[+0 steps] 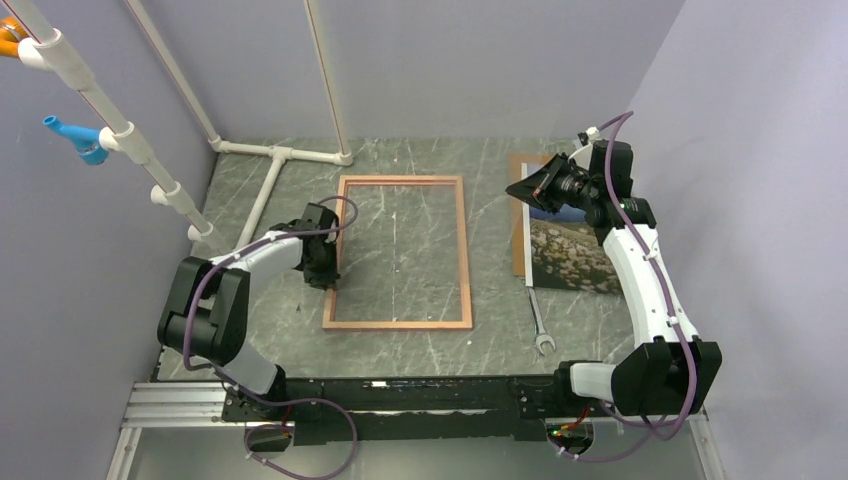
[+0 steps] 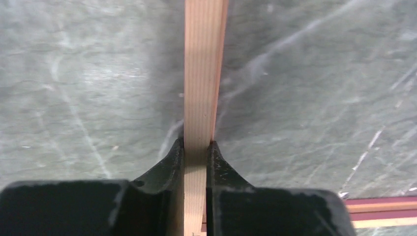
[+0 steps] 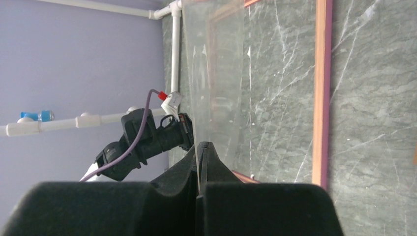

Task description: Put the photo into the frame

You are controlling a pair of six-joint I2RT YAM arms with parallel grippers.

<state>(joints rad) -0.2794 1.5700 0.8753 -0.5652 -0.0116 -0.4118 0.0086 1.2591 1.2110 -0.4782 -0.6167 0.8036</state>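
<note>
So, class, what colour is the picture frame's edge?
The thin rectangular frame is pale pinkish wood, straight-grained; the left wrist view shows it best.

I see the frame (image 1: 464, 250), a thin open rectangle of pinkish light wood, lying at mid-tabletop (image 1: 400, 350) with its long sides running away from me. Its left rail is pinched between the left fingers (image 2: 172, 164). The photo (image 1: 570, 255) lies face up to the frame's right, apart from it, with its landscape print partly hidden.

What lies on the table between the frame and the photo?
In the top view, only bare table and the edge of the brown board under the photo separate it from the frame.
</note>
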